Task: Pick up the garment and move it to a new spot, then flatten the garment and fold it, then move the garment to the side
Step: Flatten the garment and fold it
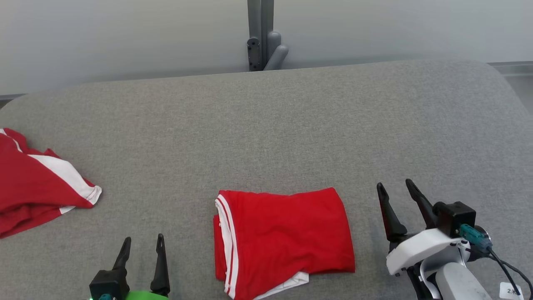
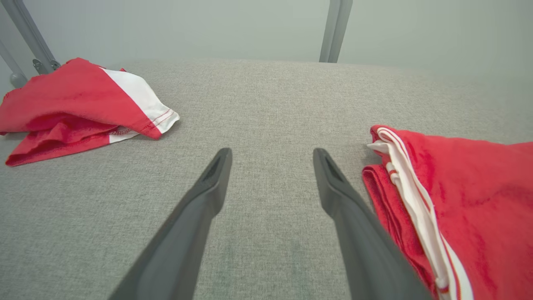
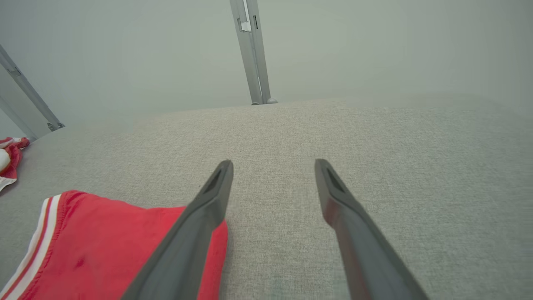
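While scanning from the far left: spotting a crumpled red-and-white garment (image 1: 37, 183) heaped on the grey cushion (image 1: 266, 125), well apart, probably parked out of the way. Next, seeing the left gripper (image 1: 143, 238) spread wide and gripping nothing, near the striped edge of the folded red garment (image 1: 287, 237). Looks folded already, lying flat front and centre. Then spotting the right gripper (image 1: 394, 184), also splayed and empty, just off the right edge. Guessing both staged for the sideways move.

Far left of the left gripper (image 1: 143, 238), a crumpled garment (image 1: 37, 183) runs off-frame; the folded garment (image 2: 479, 200) beside its right finger is partly hidden.
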Robot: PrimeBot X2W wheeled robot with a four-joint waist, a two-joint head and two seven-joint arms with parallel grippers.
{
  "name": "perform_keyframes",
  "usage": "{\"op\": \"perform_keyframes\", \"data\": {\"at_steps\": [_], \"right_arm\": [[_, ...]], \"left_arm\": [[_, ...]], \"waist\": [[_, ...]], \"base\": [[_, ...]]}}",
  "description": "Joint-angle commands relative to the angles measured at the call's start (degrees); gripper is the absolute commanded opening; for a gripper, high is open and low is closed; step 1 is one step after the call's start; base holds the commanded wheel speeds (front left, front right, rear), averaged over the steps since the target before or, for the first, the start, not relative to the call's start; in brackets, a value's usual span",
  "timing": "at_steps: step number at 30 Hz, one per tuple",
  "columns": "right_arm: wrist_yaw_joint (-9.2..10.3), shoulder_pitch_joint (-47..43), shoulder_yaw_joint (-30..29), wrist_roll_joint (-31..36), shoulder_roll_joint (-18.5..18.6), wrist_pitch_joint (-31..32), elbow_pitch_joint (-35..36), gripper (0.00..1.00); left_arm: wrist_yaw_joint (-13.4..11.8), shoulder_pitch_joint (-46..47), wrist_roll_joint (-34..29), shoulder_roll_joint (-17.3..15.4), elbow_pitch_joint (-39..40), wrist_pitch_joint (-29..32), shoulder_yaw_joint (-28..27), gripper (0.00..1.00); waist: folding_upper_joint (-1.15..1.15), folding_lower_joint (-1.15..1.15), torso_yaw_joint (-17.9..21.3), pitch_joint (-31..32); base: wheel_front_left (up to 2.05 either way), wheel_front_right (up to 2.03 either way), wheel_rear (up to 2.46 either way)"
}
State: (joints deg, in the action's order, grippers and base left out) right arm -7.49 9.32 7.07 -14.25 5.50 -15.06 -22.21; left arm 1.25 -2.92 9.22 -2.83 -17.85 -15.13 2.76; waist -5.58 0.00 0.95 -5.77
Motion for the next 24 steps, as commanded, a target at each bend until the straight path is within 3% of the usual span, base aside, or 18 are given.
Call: {"op": "perform_keyframes", "data": {"at_steps": [1,11,24], "right_arm": [[0.01,-1.2,-0.51,0.47,-0.39,-0.12,0.69,1.0],[0.01,-5.0,-2.42,1.42,-1.79,-0.12,1.13,1.0],[0.01,-5.75,-1.55,1.97,-2.2,-0.13,0.11,1.0]], "left_arm": [[-0.16,0.2,-0.49,-0.14,0.33,0.02,-0.26,1.0],[-0.52,-2.64,0.16,-0.14,1.71,0.02,-1.96,1.0],[0.32,-3.21,-0.75,-0.16,1.26,0.02,-2.24,1.0]], "waist": [[0.0,0.0,0.75,0.63],[0.0,0.0,2.5,3.22],[0.0,0.0,1.75,3.47]], "base": [[0.0,0.0,0.0],[0.0,0.0,0.0],[0.0,0.0,0.0]]}}
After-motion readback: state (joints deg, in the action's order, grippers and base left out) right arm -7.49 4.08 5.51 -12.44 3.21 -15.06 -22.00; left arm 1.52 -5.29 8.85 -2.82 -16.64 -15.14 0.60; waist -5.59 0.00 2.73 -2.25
